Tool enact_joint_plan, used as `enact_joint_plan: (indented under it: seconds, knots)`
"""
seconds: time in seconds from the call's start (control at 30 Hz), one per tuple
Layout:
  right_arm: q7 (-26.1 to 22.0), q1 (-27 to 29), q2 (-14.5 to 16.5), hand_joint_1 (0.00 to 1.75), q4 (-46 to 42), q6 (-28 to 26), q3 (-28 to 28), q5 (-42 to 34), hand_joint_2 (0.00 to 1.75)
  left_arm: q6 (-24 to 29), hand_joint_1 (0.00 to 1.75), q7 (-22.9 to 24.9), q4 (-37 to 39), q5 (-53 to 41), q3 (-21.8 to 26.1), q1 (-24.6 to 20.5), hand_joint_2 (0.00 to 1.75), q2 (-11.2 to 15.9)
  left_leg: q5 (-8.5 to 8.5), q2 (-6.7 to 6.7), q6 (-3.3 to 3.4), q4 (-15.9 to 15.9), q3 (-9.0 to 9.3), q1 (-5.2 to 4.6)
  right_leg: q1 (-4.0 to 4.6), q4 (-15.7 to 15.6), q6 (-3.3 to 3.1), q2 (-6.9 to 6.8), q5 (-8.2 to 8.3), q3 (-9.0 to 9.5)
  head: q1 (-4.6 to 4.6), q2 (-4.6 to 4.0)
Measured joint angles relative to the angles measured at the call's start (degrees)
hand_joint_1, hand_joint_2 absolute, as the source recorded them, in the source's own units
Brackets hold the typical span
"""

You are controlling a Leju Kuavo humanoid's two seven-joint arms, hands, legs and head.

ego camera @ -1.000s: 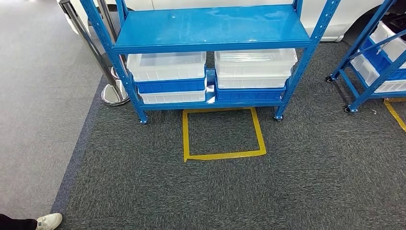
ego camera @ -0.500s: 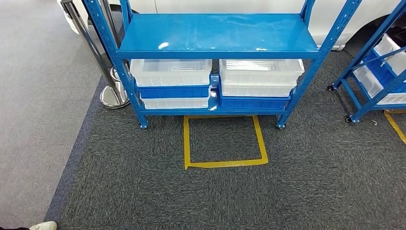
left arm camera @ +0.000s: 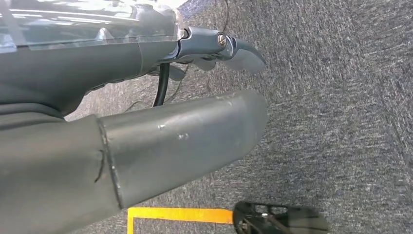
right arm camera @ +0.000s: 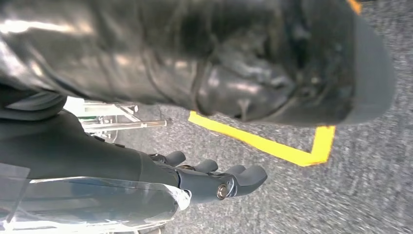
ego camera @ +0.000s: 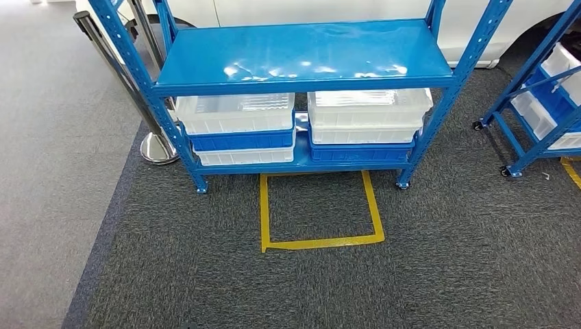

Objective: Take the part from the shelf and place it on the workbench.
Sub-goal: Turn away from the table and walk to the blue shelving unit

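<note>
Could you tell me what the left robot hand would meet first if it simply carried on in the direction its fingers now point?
Most likely the grey carpet: the left robot hand hangs empty over it, with nothing between. The yellow tape lies off to one side. Depth is hard to judge.

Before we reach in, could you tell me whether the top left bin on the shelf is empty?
Apparently empty: through the clear top left bin the head view shows only its ribbed floor. Its front is hidden under the shelf.

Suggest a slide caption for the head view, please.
Blue shelf holding stacked white and blue bins, standing behind a yellow tape square on dark carpet.
</note>
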Motion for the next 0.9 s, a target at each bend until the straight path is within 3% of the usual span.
enact_joint_plan:
  seconds: [0.03, 0.07, 0.13, 0.2, 0.33, 0.4, 0.47, 0.5, 0.53, 0.57, 0.6, 0.67, 0.7, 0.73, 0.83, 0.9]
  knots:
    - [0.0, 0.0, 0.0, 0.0, 0.0, 0.0, -0.1, 0.0, 0.0, 0.0, 0.0, 0.0, 0.0, 0.0, 0.0, 0.1, 0.0, 0.0, 0.22, 0.0, 0.11, -0.5, -0.66, -0.01, 0.04, 0.0, 0.02, 0.05, -0.46, 0.58, 0.01, 0.0]
    - [0.0, 0.0, 0.0, 0.0, 0.0, 0.0, -0.1, 0.0, 0.0, 0.0, 0.0, 0.0, 0.0, 0.0, 0.0, 0.1, 0.0, 0.0, 1.8, 0.0, 0.39, -2.8, -0.45, -0.09, 0.11, 0.0, 0.06, 0.08, -0.93, 1.25, 0.0, 0.0]
    - [0.0, 0.1, 0.1, 0.0, 0.0, 0.0, -0.2, 0.0, 0.0, 0.0, 0.0, 0.0, 0.0, 0.0, 0.0, 0.3, 0.0, 0.0, 7.22, 0.0, 1.5, -9.7, 1.15, -0.47, 0.26, 0.0, 0.22, 0.07, -1.86, 2.37, 0.04, 0.0]
    - [0.0, 0.0, 0.3, 0.0, 0.0, 0.0, -0.2, 0.0, 0.0, 0.0, 0.0, 0.0, 0.0, 0.0, 0.0, 0.3, 0.0, 0.2, 9.47, -0.07, 2.49, -13.8, 2.33, -0.94, 0.3, -0.2, 0.76, 0.24, -2.73, 2.98, 0.02, 0.0]
    - [0.1, -0.2, 0.3, 0.0, 0.0, 0.0, -0.2, 0.0, 1.75, 0.0, 0.0, 0.0, 0.0, 0.0, 0.0, 0.3, 0.0, 0.2, 9.71, -0.15, 3.64, -15.9, 4.78, -0.82, 0.32, 1.5, 2.11, 0.24, -3.23, 4.28, 0.07, 0.0]
    - [0.2, -0.3, 0.3, 0.0, 0.0, -0.1, -0.2, 0.0, 1.75, 0.0, 0.0, 0.0, 0.0, 0.0, 0.0, 0.2, 0.0, 0.2, 9.56, -0.1, 4.03, -16.4, 6.07, -0.62, 0.14, 5.7, 2.48, 0.17, -5.52, 2.04, 0.19, 0.0]
    - [0.2, -0.3, 0.3, 0.0, 0.0, -0.2, -0.2, 0.0, 1.75, 0.0, 0.0, 0.0, 0.0, -0.1, 0.0, 0.0, 0.0, 0.1, 8.9, -0.1, 4.19, -16.4, 6.66, -0.61, 0.0, 11.8, 2.95, 0.18, -8.33, -2.29, 0.25, 0.0]
    - [0.3, -0.3, 0.3, 0.0, 0.0, -0.2, -0.2, 0.0, 1.75, 0.0, 0.0, 0.0, 0.0, -0.1, 0.0, 0.0, 0.0, 0.1, 8.48, -0.13, 4.15, -16.4, 7.05, -0.6, -0.08, 13.7, 3.18, 0.17, -8.91, -4.08, 0.25, 0.0]
    - [0.4, -0.2, 0.3, 0.0, 0.0, -0.3, -0.3, 0.0, 1.75, 0.0, 0.0, 0.0, 0.0, -0.1, 0.0, 0.1, 0.0, 0.1, 8.0, -0.19, 4.06, -16.3, 7.58, -0.56, -0.15, 13.9, 3.37, 0.16, -8.49, -5.1, 0.25, 0.0]
    - [0.5, -0.1, 0.3, 0.0, 0.0, -0.4, -0.3, 0.0, 1.75, 0.0, 0.0, 0.0, 0.0, -0.2, 0.0, 0.1, 0.0, 0.1, 7.46, -0.27, 3.89, -16.3, 8.26, -0.5, -0.22, 12.2, 3.5, 0.14, -6.89, -5.23, 0.26, 0.0]
    - [0.6, 0.0, 0.2, 0.0, 0.0, -0.6, -0.4, 0.0, 1.75, 0.0, 0.0, 0.0, 0.0, -0.2, 0.0, 0.2, 0.0, 0.1, 6.81, -0.33, 3.65, -16.3, 8.97, -0.43, -0.31, 9.0, 3.57, 0.14, -4.08, -4.72, 0.26, 0.0]
    - [0.9, 0.3, 0.1, 0.0, 0.1, -0.8, -0.6, -0.1, 1.75, 0.0, 0.0, 0.0, 0.0, -0.4, 0.0, 0.3, 0.87, 0.0, 5.6, -0.4, 3.02, -16.1, 10.08, -0.4, -0.17, 3.3, 3.22, 0.09, 0.56, -3.87, 0.32, 0.0]
    - [1.0, 0.3, 0.0, 0.0, 0.1, -0.9, -0.7, -0.1, 1.75, 0.0, 0.0, -0.1, 0.0, -0.6, 0.0, 0.2, 1.31, 0.0, 5.16, -0.38, 2.67, -16.0, 10.24, -0.44, -0.04, 1.8, 2.78, 0.08, 1.96, -3.76, 0.33, 0.0]
    - [1.1, 0.3, 0.1, 0.0, 0.1, -1.0, -0.7, -0.1, 1.75, 0.0, 0.0, -0.1, 0.1, -0.8, 0.0, 0.1, 1.75, 0.0, 4.93, -0.35, 2.37, -15.9, 10.4, -0.5, 0.11, 1.6, 2.26, 0.07, 2.09, -3.89, 0.33, 0.0]
    - [1.2, 0.1, 0.2, 0.0, 0.1, -1.2, -1.0, -0.2, 1.75, 0.1, 0.0, 0.1, 0.1, -1.0, 0.0, -0.2, 1.75, 0.0, 4.67, -0.23, 1.63, -14.7, 10.28, -0.53, -0.01, 0.9, 1.16, 0.05, 1.95, -3.02, 0.27, 0.01]
    - [1.2, 0.1, 0.2, 0.0, 0.1, -1.0, -1.2, -0.4, 1.75, 0.1, 0.0, 0.2, 0.1, -1.0, 0.0, -0.2, 1.75, 0.0, 3.54, -0.09, 1.03, -10.0, 7.68, -0.31, -0.2, 0.2, 0.67, -0.07, 1.7, -1.98, 0.21, 0.01]
